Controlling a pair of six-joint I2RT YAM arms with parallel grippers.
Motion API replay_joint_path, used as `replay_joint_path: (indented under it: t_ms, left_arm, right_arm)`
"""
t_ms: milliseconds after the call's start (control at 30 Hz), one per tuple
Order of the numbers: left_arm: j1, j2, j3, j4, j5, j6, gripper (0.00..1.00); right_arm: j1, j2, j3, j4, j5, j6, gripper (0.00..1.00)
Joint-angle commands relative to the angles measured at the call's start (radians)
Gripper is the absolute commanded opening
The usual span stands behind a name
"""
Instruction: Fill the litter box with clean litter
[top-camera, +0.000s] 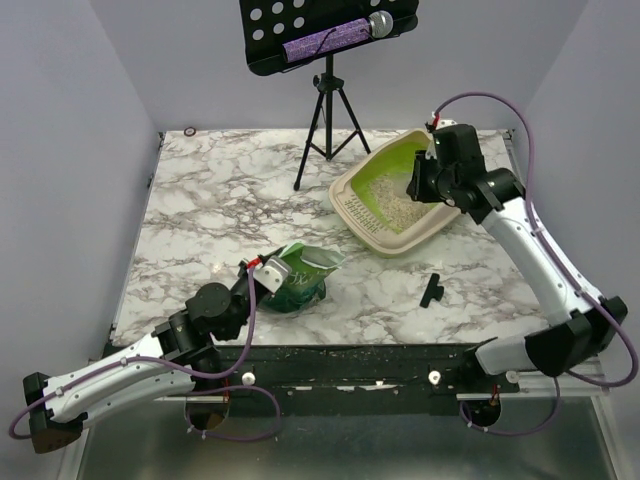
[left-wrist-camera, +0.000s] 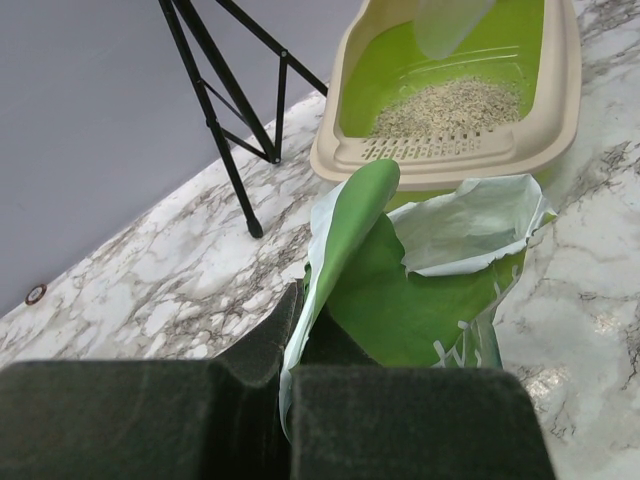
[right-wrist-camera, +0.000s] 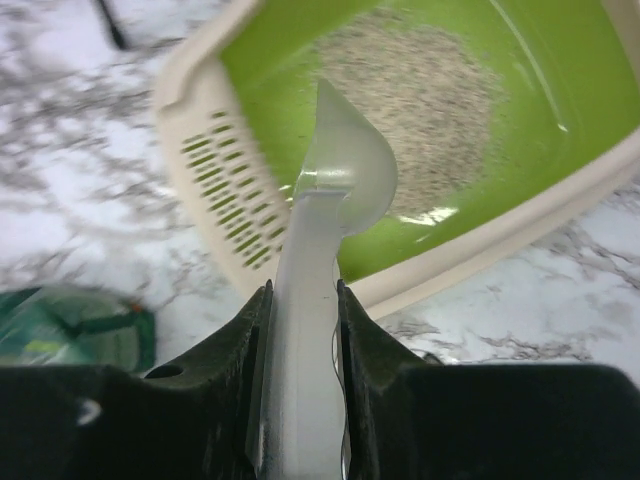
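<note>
The beige litter box with its lime-green inside stands tilted at the back right, and clean litter lies as a pale granular heap in it. My right gripper hangs over the box, shut on the handle of a translucent white scoop. The scoop's bowl is above the green floor, near the slotted strip and the litter. Near the front, my left gripper is shut on the rim of an open glossy green bag. In the left wrist view the bag lies before the box.
A black tripod stand rises at the back centre, left of the box, carrying a perforated tray and a microphone. A small black piece lies on the marble near the front right. A small ring lies in the back left corner.
</note>
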Motion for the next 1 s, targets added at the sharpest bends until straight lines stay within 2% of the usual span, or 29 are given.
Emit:
replay_joint_path:
  t_ms: [0, 233, 433, 767, 967]
  left_arm:
    - [-0.001, 0.005, 0.033, 0.038, -0.035, 0.003, 0.00]
    - [-0.001, 0.014, 0.033, 0.041, -0.030, 0.000, 0.00]
    - [-0.001, 0.035, 0.037, 0.032, -0.021, -0.006, 0.00]
    - [-0.002, 0.025, 0.037, 0.028, -0.029, -0.003, 0.00]
    - [-0.002, 0.009, 0.037, 0.028, -0.030, -0.001, 0.00]
  right_arm:
    - [0.081, -0.158, 0.031, -0.038, -0.151, -0.032, 0.00]
    - [0.142, -0.393, -0.117, -0.018, -0.455, -0.099, 0.01]
    - [0.179, -0.505, -0.155, -0.058, -0.599, -0.245, 0.01]
    - [0.345, -0.433, -0.120, -0.111, -0.503, -0.342, 0.01]
    - [0.386, -0.378, -0.115, -0.111, -0.455, -0.347, 0.01]
